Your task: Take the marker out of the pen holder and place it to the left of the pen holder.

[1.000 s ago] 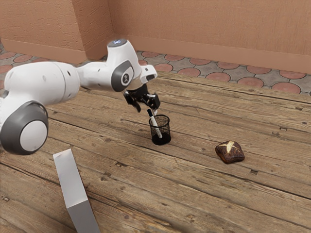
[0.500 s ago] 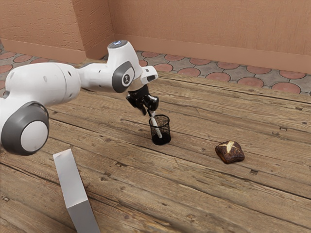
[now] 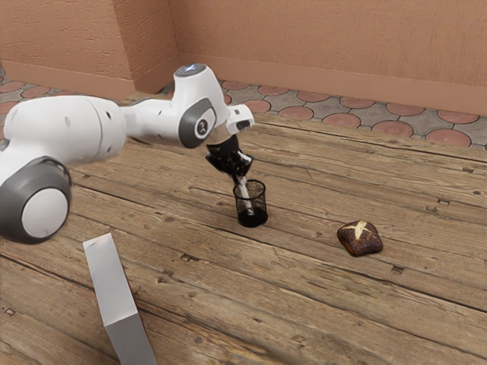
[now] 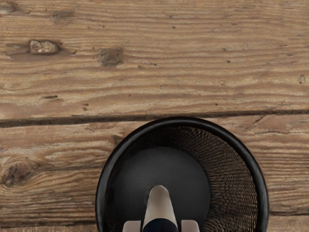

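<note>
My gripper [image 3: 238, 176] is at the mouth of the black mesh pen holder [image 3: 253, 217], its fingers closed around the upper end of the white marker [image 3: 245, 195]. The marker leans inside the holder, its lower part showing through the mesh. In the wrist view, the marker [image 4: 160, 203] points down into the round pen holder [image 4: 263, 203], with its dark cap between the two pale fingertips of the gripper [image 4: 161, 225]. The holder stands upright on the table.
A brown scored bread roll [image 3: 360, 238] lies toward the exterior view's right. A long grey block [image 3: 112, 281] is on the wooden table [image 3: 304, 304] near the exterior view's lower left. A wall stands behind the table.
My hand has come down and toward the exterior view's right, onto the marker's top. The fingers, apart before, have closed on it. The pen holder has stayed where it was.
</note>
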